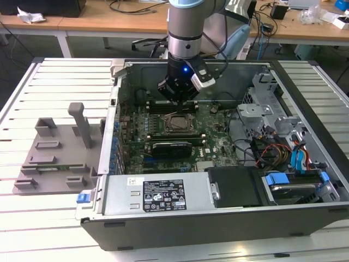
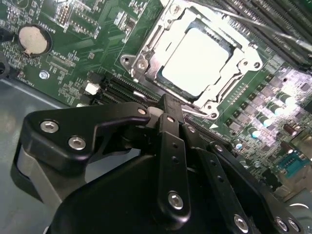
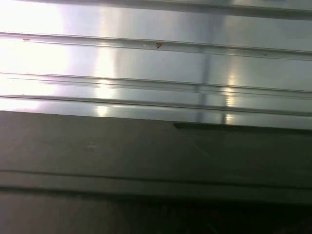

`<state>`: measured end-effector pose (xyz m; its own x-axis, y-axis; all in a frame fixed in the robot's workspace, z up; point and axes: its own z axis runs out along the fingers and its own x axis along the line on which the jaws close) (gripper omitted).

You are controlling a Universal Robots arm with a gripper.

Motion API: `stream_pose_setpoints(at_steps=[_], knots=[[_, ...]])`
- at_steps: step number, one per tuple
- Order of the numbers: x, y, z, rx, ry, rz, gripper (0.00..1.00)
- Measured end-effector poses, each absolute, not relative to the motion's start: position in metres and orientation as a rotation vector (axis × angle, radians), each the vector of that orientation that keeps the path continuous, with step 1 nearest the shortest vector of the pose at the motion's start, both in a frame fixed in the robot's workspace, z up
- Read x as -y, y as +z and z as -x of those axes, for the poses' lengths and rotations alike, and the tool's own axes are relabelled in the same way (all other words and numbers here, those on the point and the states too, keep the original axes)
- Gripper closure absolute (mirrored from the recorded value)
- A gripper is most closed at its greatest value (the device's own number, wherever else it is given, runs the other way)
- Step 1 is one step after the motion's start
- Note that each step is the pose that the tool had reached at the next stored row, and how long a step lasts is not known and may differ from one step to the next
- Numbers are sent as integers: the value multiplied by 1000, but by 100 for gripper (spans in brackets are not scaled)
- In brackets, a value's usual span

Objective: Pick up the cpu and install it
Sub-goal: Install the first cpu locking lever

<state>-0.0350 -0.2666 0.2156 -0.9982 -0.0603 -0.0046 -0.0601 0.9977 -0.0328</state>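
The cpu, a pale silver square, lies flat inside the socket frame on the green motherboard in the second wrist view; I see its glossy top washed out by light, and no writing on it is legible to me. In the same view my gripper hangs just beside the socket's near edge, its black fingers drawn together with nothing between them. A round coin cell sits well apart on the board. In the exterior view the gripper stands over the socket frame within the open computer case, close behind the long black card. A black label with dense print, too small for me to read, marks the power supply. A grey fixture rests on the slatted table at the exterior view's left.
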Motion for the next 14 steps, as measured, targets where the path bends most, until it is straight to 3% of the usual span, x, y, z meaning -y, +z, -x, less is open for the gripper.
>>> stream_pose_setpoints(at_steps=[3,14], knots=[[267,216,35,-3134,-3,94,89],[271,215,28,-3137,0,95,89]])
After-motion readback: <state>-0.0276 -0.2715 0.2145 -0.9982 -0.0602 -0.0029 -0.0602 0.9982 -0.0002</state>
